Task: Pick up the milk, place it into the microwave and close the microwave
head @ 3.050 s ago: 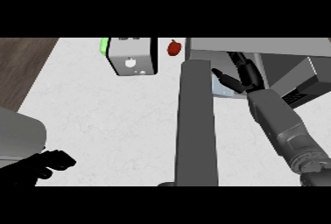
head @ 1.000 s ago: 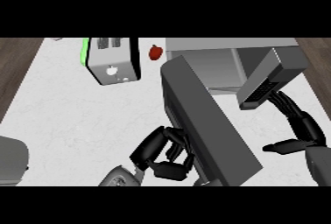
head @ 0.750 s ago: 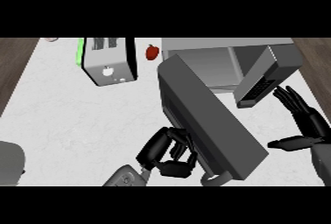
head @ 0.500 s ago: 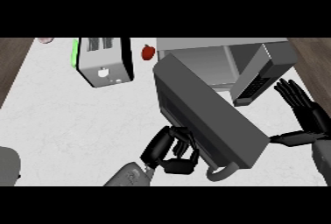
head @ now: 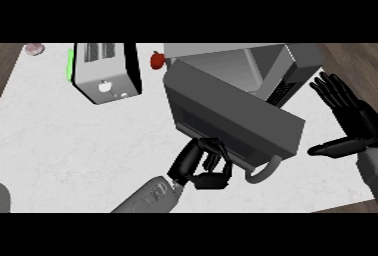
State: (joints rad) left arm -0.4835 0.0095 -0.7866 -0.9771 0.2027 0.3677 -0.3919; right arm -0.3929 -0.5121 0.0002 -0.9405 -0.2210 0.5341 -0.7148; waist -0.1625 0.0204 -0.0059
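The left robot hand (head: 201, 167) is pushing its curled fingers against the big grey microwave door (head: 232, 117), holding nothing. The right robot hand (head: 347, 120) is resting open beside the grey microwave box (head: 295, 60). No milk is showing. The fingers might slip off, leaving the door ajar.
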